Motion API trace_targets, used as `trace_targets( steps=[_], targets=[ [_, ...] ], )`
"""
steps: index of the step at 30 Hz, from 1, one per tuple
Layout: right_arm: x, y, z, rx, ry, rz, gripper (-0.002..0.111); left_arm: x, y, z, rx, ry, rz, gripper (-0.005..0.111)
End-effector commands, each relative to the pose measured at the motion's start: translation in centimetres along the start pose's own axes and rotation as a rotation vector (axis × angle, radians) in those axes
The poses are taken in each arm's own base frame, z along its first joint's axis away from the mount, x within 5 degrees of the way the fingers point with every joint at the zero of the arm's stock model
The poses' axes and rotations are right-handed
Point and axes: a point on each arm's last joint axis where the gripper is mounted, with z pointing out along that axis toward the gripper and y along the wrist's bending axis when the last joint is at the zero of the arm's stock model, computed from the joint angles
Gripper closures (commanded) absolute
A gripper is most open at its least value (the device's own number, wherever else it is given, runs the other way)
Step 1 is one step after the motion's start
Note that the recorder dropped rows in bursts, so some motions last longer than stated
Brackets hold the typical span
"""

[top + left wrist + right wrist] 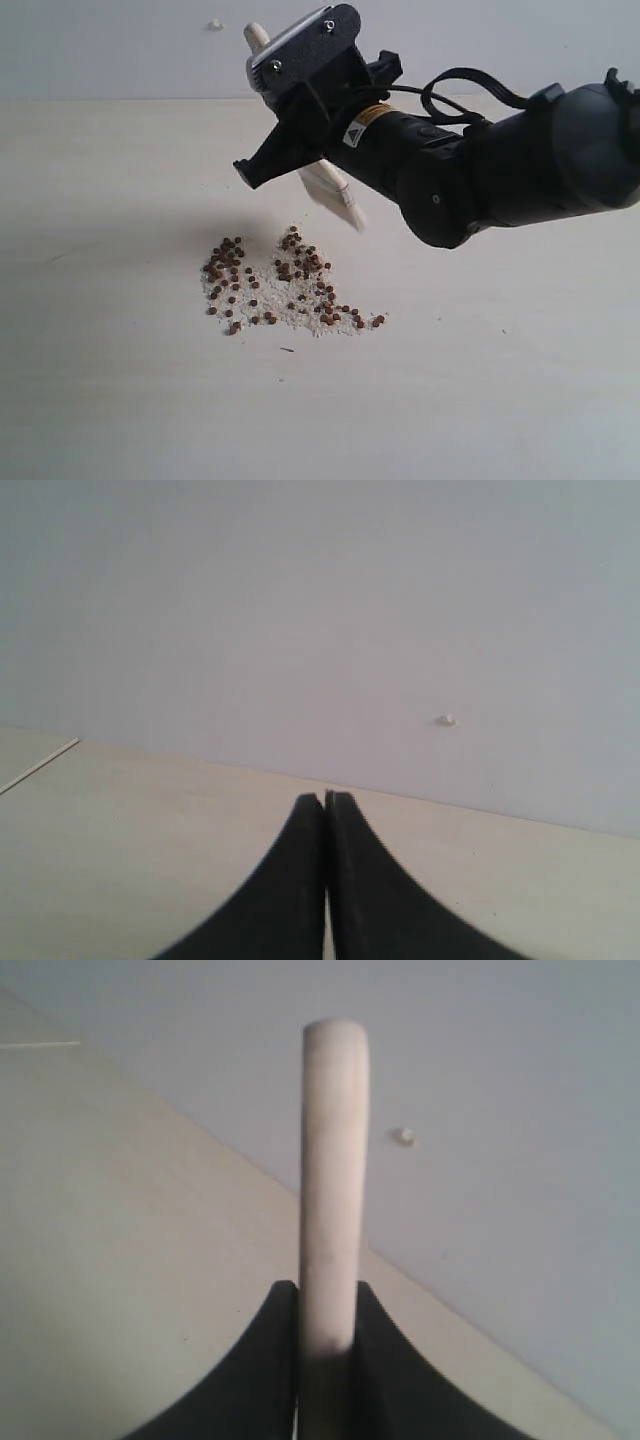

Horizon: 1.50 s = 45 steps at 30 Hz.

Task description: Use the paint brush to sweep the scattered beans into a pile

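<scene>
The beans (pixel 283 281), small reddish-brown pellets mixed with white crumbs, lie in one loose, flat pile on the pale table (pixel 120 380), denser at its back left and back middle. My right gripper (pixel 260 166) hangs above and just behind them, shut on the paint brush (pixel 333 193). The pale handle end (pixel 255 36) sticks up behind the gripper. The whitish bristles (pixel 347 212) are blurred and point down just behind the right part of the beans, off the table. In the right wrist view the handle (pixel 332 1160) stands between the right gripper's (pixel 327 1286) fingers. My left gripper (pixel 326 797) is shut and empty, seen only in its own view.
A grey wall (pixel 120 45) rises at the table's back edge, with a small white speck (pixel 215 24) on it. A tiny dark fleck (pixel 287 350) lies in front of the beans. The right arm's thick black body (pixel 500 170) reaches in from the right.
</scene>
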Motion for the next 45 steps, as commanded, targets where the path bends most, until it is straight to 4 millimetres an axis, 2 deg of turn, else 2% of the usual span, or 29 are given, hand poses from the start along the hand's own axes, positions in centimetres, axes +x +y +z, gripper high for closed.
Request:
trace_targets(
  steps=[1,4,9,17,21,27,31,37,41,45],
  targets=[
    [-0.1,-0.3,0.0,0.022,-0.019,-0.196,0.108,0.1,0.0,0.0,0.000,0.001,-0.007,0.107],
    [0.6,-0.1,0.5,0.030,-0.020,-0.285,0.108,0.1,0.0,0.0,0.000,0.001,-0.007,0.107],
    [2.1,0.5,1.5,0.063,-0.087,-0.320,0.108,0.1,0.0,0.0,0.000,0.001,-0.007,0.107],
    [6.0,2.6,3.3,-0.042,-0.077,-0.402,0.108,0.1,0.0,0.0,0.000,0.001,-0.007,0.107],
    [7.0,3.3,3.8,-0.090,-0.068,-0.384,0.108,0.1,0.0,0.0,0.000,0.001,-0.007,0.107],
    [6.7,4.1,3.5,-0.195,-0.061,-0.285,0.108,0.1,0.0,0.0,0.000,0.001,-0.007,0.107],
    [5.7,4.3,3.1,-0.264,-0.051,-0.232,0.108,0.1,0.0,0.0,0.000,0.001,-0.007,0.107],
    [3.0,2.9,2.2,-0.205,-0.018,-0.207,0.108,0.1,0.0,0.0,0.000,0.001,-0.007,0.107],
    [1.0,0.2,1.3,-0.002,0.033,-0.127,0.108,0.1,0.0,0.0,0.000,0.001,-0.007,0.107],
    [0.5,-3.3,-0.3,0.363,0.180,-0.117,0.108,0.1,0.0,0.0,0.000,0.001,-0.007,0.107]
  ],
)
